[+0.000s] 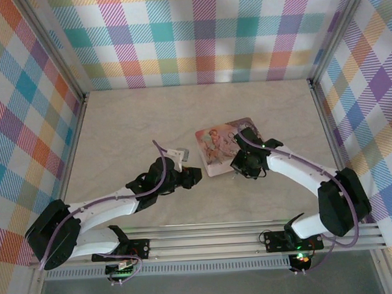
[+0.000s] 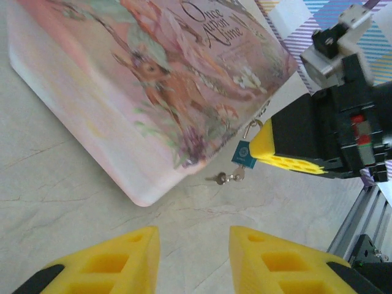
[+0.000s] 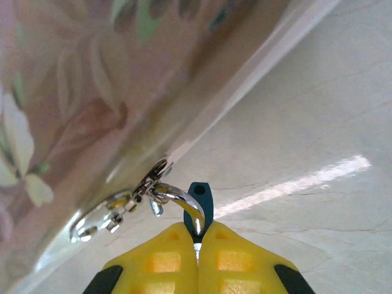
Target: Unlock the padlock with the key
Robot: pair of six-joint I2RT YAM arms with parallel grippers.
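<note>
The tiny dark teal padlock is pinched in my right gripper, which is shut on its body. Its silvery shackle curves over to the metal clasp on the edge of the pink illustrated tin. In the left wrist view the padlock hangs at the tin's near corner beside the right gripper's yellow finger. Small silvery keys sit just below it; whether one is in the keyhole I cannot tell. My left gripper is open, a short way to the left of the keys, with nothing between its fingers. From above, the left gripper and right gripper flank the tin.
The pale marbled table has free room to the left and behind the tin. Plaid walls close in three sides. An aluminium rail runs along the near edge, and its end shows at the right of the left wrist view.
</note>
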